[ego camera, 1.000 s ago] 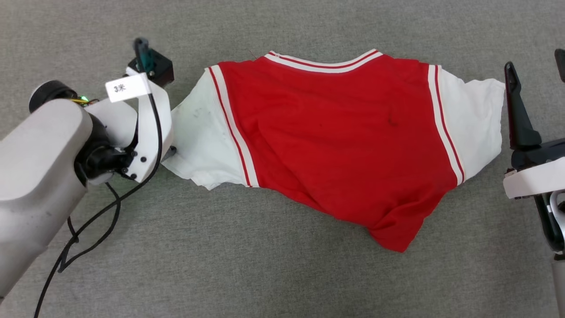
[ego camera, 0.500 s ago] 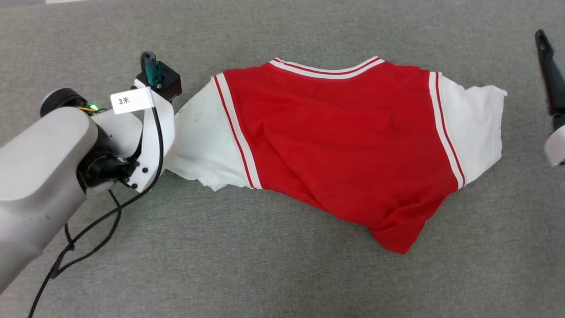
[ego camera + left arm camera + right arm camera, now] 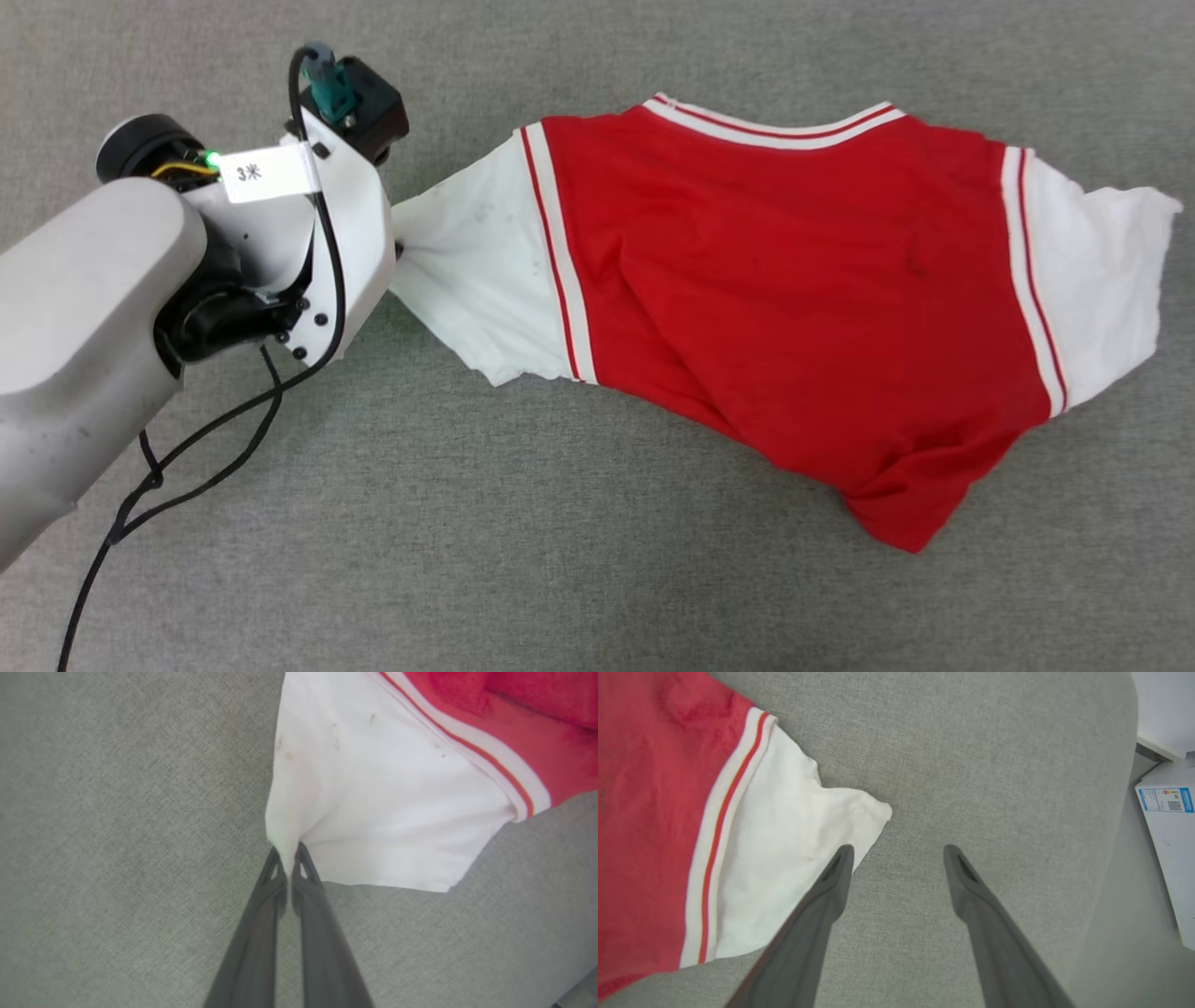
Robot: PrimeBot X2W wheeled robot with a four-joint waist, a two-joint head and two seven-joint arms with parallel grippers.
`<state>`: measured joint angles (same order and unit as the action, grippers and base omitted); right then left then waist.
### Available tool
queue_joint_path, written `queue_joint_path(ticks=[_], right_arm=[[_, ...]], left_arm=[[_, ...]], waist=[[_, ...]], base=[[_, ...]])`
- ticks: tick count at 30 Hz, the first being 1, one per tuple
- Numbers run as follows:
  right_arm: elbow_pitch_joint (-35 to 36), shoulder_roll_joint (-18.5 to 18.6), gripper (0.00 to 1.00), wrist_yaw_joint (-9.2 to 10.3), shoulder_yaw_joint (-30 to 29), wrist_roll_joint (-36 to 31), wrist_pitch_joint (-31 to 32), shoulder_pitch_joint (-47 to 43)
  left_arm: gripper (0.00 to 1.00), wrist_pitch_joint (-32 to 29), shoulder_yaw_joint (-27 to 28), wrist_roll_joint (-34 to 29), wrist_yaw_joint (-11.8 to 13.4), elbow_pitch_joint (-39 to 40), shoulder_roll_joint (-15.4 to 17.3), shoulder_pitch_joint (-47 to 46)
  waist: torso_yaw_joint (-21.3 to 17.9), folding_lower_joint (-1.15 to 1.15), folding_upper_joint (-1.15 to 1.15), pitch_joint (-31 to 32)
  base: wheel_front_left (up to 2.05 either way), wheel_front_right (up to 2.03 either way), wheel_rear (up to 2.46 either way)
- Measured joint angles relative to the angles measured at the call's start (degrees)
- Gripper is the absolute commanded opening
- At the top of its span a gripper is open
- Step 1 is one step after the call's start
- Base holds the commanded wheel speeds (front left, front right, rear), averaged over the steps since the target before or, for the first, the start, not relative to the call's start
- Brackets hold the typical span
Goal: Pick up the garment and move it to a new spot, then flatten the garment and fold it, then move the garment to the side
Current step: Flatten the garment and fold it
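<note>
The grey woven surface [image 3: 597,579] takes up most of what we see. The garment [image 3: 794,280] lies spread across it, striped neckline toward the far side and red hem bunched into a point at the near right. Our left forearm [image 3: 84,280] comes in from the lower left. Its white wrist housing stands between the head camera and the fingers, so from above we cannot make out the grip itself. The left wrist view settles it: the left gripper [image 3: 287,851] has its two dark fingers pressed together on a pinch of the left sleeve [image 3: 373,812], and the white cloth gathers into a peak at the tips.

The right wrist view gives us the right gripper [image 3: 899,854], its fingers spread wide with bare grey between them. One fingertip overlaps the edge of the right sleeve [image 3: 784,858], though we cannot tell whether it touches. That view also takes in the rounded edge of the surface, paler floor beyond it, and a white box [image 3: 1169,835] with a blue-bordered label.

A black cable [image 3: 187,457] loops from the left wrist down across the surface, well apart from the garment. A white tag [image 3: 266,173] sits on that wrist, with a green light [image 3: 213,159] just beside it.
</note>
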<state>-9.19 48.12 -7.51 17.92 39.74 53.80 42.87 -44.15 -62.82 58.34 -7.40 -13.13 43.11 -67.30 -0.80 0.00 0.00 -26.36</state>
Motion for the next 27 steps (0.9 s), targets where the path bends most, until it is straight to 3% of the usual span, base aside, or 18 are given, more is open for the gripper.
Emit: queue_joint_path(ticks=[9, 15, 16, 17, 23, 27], right_arm=[[-7.2, -6.04, 1.0, 0.0, -2.65, -0.15, 2.14, 1.38], [-8.8, -7.06, 1.0, 0.18, -2.03, -1.01, 1.13, 0.75], [-8.93, -6.95, 0.35, 0.19, -1.74, -0.94, 0.86, 0.71], [-9.07, -6.9, 0.0, 0.2, -1.56, -0.88, 0.45, 0.66], [-9.55, -7.83, 0.0, 0.09, -0.68, -0.2, -3.23, 0.25], [-6.95, -6.49, 0.0, 0.01, -0.33, 0.41, -8.99, -0.66]], left_arm=[[0.0, 1.77, -1.33, 0.4, 0.0, 1.24, -0.16, -3.06], [0.0, 2.85, -2.78, 0.75, 0.0, 0.89, -0.3, -4.03], [0.0, 2.99, -3.15, 0.86, 0.0, 0.78, -0.27, -4.27], [0.0, 3.07, -3.41, 0.91, 0.0, 0.6, -0.3, -4.48], [0.0, 4.82, -5.22, 1.74, 0.0, -0.65, -0.33, -4.53], [0.0, 10.24, -5.9, 3.27, 0.0, 0.63, -0.16, -4.35]], waist=[[2.03, 0.0, 0.0, -4.6], [2.98, -0.01, 0.0, -6.43], [3.01, -0.01, 0.0, -6.45], [3.0, -0.01, 0.0, -6.4], [2.57, -0.01, 0.0, -4.24], [2.12, -0.01, 0.0, 0.16]], base=[[0.0, 0.0, 0.0], [0.0, 0.0, 0.0], [0.0, 0.0, 0.0], [0.0, 0.0, 0.0], [0.0, 0.0, 0.0], [0.0, 0.0, 0.0]])
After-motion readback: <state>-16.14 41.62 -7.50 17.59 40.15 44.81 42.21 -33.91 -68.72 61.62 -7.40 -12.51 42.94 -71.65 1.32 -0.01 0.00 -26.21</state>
